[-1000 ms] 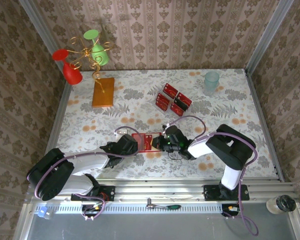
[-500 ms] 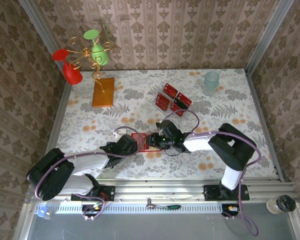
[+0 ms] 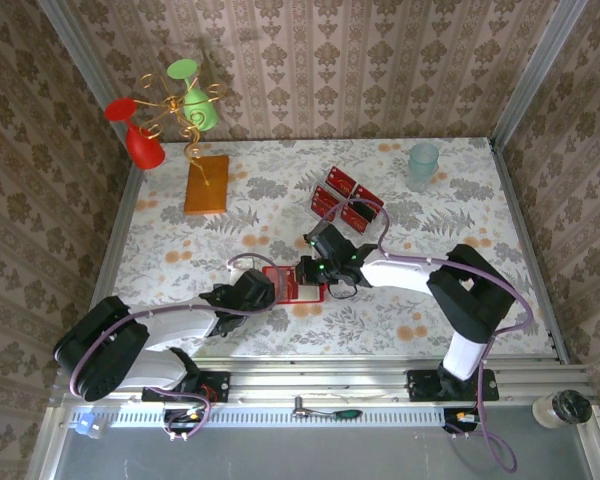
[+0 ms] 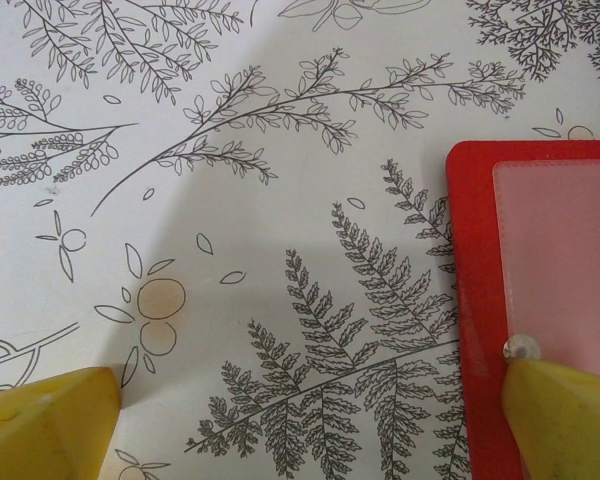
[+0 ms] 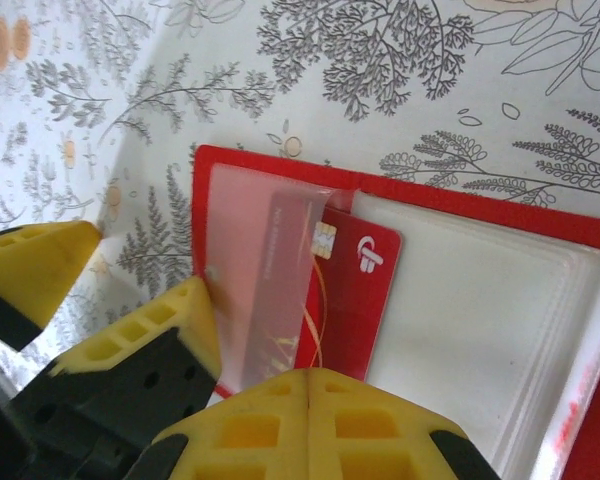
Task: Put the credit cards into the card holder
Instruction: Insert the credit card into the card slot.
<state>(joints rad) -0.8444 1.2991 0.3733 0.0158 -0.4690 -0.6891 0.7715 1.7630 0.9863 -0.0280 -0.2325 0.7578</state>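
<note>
The card holder (image 3: 288, 284) lies open on the floral table, red with a pale inside (image 5: 480, 300). One red credit card (image 5: 365, 285) with a chip lies on it, its left half under the translucent pocket flap. My right gripper (image 5: 310, 385) is shut, its tips at that card's near edge. My left gripper (image 4: 305, 425) is open. Its right fingertip (image 4: 565, 415) rests on the holder's left edge (image 4: 472, 300) and its left one on the cloth. Several more credit cards (image 3: 345, 200) lie grouped farther back.
An orange-brown slab (image 3: 206, 184) lies at the back left, under a wire stand with red and green glasses (image 3: 170, 110). A pale green cup (image 3: 423, 162) stands at the back right. Patterned walls close in three sides.
My right gripper has moved up and slightly away over the card holder. The left arm has stayed put.
</note>
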